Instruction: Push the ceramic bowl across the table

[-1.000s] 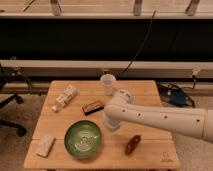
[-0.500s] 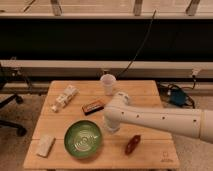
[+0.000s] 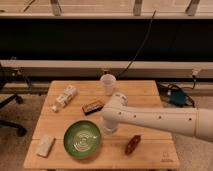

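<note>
green pale-ringed ceramic bowl [image 3: 82,139], white end effector [image 3: 109,128]

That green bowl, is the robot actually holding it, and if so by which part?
It cannot be told. The end effector sits at the ceramic bowl's right rim on the table, but the arm hides any grip.

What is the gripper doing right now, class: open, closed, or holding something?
Gripper: down at the right edge of the green bowl on the table; cannot be told.
</note>
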`<action>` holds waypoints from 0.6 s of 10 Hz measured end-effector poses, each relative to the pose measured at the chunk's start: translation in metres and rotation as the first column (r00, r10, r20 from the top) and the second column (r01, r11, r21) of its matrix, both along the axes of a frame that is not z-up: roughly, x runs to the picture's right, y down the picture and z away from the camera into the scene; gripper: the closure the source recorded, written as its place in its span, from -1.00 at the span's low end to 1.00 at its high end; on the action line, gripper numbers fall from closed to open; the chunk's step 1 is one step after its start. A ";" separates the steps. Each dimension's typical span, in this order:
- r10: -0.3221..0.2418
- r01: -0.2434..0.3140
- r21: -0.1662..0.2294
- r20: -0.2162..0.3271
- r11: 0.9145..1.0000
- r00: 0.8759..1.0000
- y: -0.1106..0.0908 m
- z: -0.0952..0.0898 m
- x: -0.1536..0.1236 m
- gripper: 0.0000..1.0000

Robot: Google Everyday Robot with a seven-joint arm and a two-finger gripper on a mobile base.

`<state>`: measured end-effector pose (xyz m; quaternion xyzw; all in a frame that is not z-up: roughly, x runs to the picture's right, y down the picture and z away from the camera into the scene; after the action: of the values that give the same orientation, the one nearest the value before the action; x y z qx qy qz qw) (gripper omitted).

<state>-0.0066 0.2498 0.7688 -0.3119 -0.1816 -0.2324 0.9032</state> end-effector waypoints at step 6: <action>-0.034 0.034 -0.005 0.049 0.999 0.998 0.001 0.001 -0.020 0.93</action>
<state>-0.0268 0.2508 0.7696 -0.3116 -0.1990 -0.2549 0.8935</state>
